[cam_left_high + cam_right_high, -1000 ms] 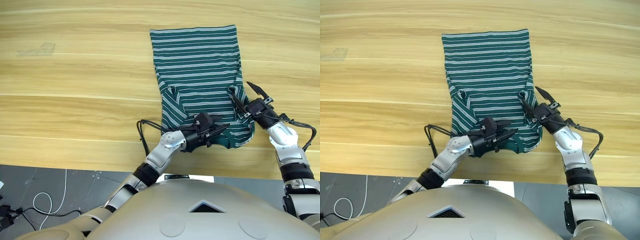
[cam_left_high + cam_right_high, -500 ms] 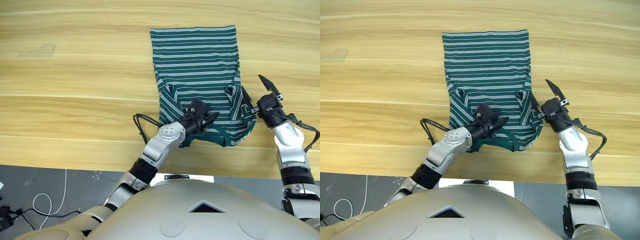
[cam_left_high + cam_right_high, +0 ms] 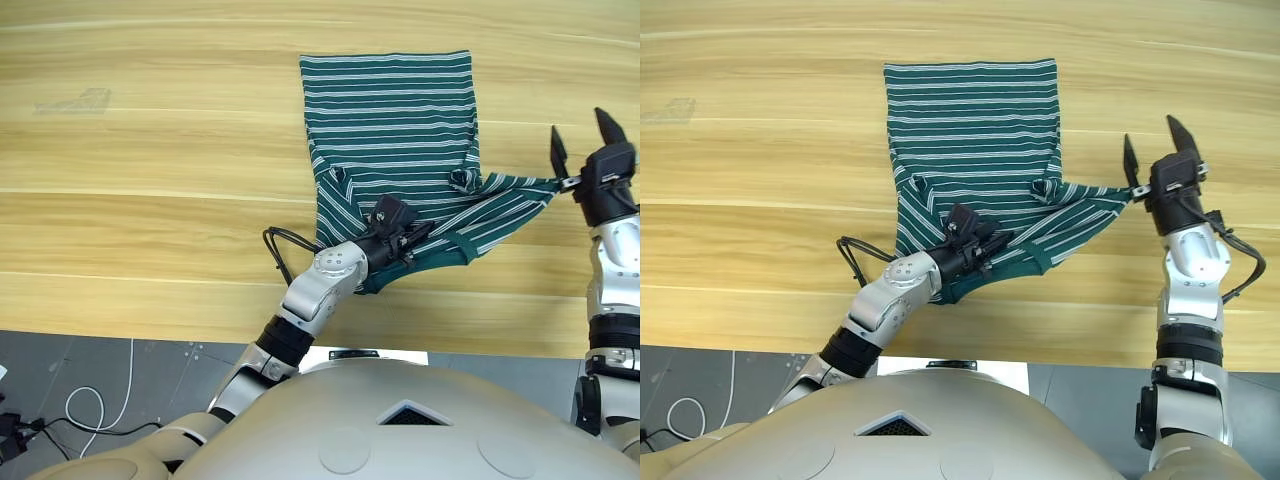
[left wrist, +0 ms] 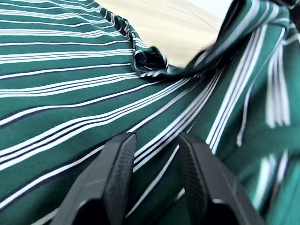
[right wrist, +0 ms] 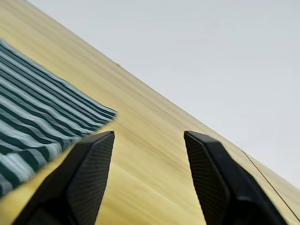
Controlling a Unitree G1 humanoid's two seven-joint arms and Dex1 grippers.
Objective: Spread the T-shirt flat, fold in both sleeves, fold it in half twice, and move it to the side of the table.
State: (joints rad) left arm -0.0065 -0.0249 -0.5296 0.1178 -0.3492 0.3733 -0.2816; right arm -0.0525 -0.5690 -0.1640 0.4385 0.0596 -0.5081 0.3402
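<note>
- Head camera, both eyes: The green striped T-shirt (image 3: 390,110) lies on the wooden table (image 3: 150,150), right of centre, with its hem at the far side and its collar (image 3: 445,262) at the near edge. Your left gripper (image 3: 420,238) sits low on the cloth just beside the collar. One sleeve (image 3: 510,200) is stretched out to the right. Its tip touches the base of your right gripper (image 3: 577,120), whose fingers stand wide apart and point away from the robot, with nothing between them.
- Left wrist view: Your left gripper's fingers (image 4: 119,173) stand a narrow gap apart, right over the striped cloth. The fabric shows flat through the gap, and a small bunched knot of cloth (image 4: 150,61) lies farther off, with bare table beyond it.
- Right wrist view: Your right gripper's fingers (image 5: 89,173) are spread wide over bare wood. A striped edge of the T-shirt lies off to one side, and its sleeve is caught at the base of the left finger.
</note>
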